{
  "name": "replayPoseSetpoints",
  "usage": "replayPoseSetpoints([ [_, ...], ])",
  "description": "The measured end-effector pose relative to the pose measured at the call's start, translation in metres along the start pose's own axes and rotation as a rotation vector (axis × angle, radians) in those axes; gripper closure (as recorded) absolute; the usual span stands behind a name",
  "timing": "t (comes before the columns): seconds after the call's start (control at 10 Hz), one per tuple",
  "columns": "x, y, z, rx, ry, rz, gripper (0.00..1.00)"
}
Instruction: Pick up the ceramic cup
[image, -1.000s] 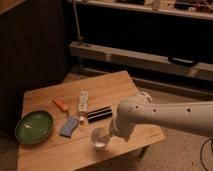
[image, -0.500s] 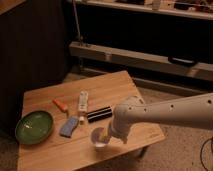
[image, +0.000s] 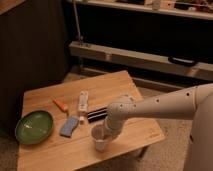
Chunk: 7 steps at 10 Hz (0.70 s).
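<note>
1. The robot's white arm (image: 165, 106) reaches in from the right edge of the scene, running leftward and slightly down across the near right part of a low wooden table (image: 135, 137), then bending at a rounded wrist joint to point downward.

2. The table stands on a speckled floor with a dark wall to its left and a long metal shelf rail (image: 140, 57) beyond its far side. Its near right corner lies under the arm, and bare wood shows along the near edge and on the far left part of the top.

3. A wide green bowl (image: 34, 126) sits at the table's left end, close to the left edge and well apart from the arm.

4. A white remote-like bar (image: 83, 100) lies near the table's middle, with a dark flat bar (image: 96, 114) just right of it, reaching toward the wrist.

5. A blue-grey sponge (image: 69, 126) lies between the bowl and the cup, and an orange item (image: 61, 104) lies farther back, left of the white bar.

6. The ceramic cup (image: 101, 142) stands upright close to the near edge, right of the sponge, with open wood to its left and right.

7. The gripper (image: 106, 131) hangs directly at the cup's rim, touching or dipping into it; whether its fingers are spread or closed cannot be told.
</note>
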Motion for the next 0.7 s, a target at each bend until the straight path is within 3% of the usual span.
replayPoseSetpoints([
  [0.2, 0.0, 0.005, -0.018, -0.005, -0.018, -0.006, 1.0],
  [0.5, 0.0, 0.018, -0.08, -0.014, -0.046, -0.024, 1.0],
  [0.7, -0.001, 0.033, -0.13, -0.021, -0.037, -0.061, 1.0],
])
